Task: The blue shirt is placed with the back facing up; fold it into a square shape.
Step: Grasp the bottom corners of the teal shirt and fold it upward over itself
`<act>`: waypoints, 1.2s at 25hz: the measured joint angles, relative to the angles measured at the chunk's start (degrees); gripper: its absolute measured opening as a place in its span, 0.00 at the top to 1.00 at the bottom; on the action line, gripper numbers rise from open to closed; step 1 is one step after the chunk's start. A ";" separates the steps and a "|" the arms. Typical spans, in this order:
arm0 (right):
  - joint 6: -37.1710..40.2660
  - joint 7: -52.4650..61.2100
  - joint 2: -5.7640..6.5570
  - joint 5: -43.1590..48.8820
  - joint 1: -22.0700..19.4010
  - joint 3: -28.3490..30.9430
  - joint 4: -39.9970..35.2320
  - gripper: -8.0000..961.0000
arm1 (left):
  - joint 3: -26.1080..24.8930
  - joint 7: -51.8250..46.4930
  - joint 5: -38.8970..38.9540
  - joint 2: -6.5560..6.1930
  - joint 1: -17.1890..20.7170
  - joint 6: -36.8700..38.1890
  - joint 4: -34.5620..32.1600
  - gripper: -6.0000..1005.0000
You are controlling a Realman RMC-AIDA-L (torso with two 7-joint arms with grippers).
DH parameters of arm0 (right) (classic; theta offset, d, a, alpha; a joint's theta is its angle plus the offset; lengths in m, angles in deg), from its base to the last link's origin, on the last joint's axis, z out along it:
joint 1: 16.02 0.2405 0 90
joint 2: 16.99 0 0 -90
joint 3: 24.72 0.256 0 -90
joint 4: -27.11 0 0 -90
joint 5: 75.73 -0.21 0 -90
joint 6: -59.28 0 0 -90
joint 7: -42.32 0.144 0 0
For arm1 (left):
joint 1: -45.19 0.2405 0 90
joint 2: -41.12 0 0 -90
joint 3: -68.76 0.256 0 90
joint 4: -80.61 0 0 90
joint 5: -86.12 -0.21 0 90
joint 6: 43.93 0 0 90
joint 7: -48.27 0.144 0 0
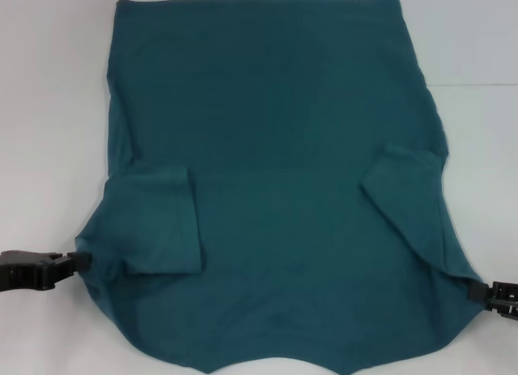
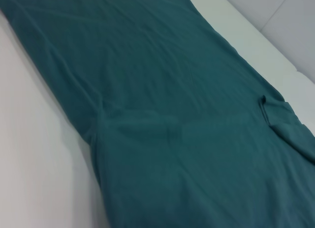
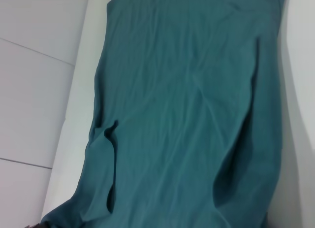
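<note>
The blue shirt (image 1: 275,164) lies spread on the white table, plain side up, hem at the far end and both sleeves folded inward onto the body. My left gripper (image 1: 74,262) is shut on the shirt's near left shoulder edge. At the near right shoulder edge, my right gripper (image 1: 477,292) is still closing on the fabric. The cloth between them looks stretched and slightly raised near me. Across the left wrist view runs the shirt (image 2: 172,119); that arm's own fingers do not show. The right wrist view looks along the shirt (image 3: 187,119), again without fingers in sight.
The white table (image 1: 48,108) shows on both sides of the shirt and beyond its hem. A seam in the surface (image 1: 477,85) runs at the far right. A white wall panel (image 3: 34,90) stands beside the table in the right wrist view.
</note>
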 joint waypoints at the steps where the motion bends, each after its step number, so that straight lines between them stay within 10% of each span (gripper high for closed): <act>1: 0.00 -0.01 -0.03 0.03 -0.02 0.00 -0.05 0.38 | -0.01 0.00 0.00 0.00 0.00 0.02 0.00 0.99; 13: -0.33 -0.64 -0.16 -0.07 -0.72 0.00 -0.24 0.91 | 0.13 0.00 0.00 0.00 0.00 -0.08 0.00 0.99; 30: 2.97 -9.09 0.32 -0.26 -1.91 3.56 -0.46 0.97 | -0.49 -7.45 0.00 0.34 1.98 2.35 -2.99 0.99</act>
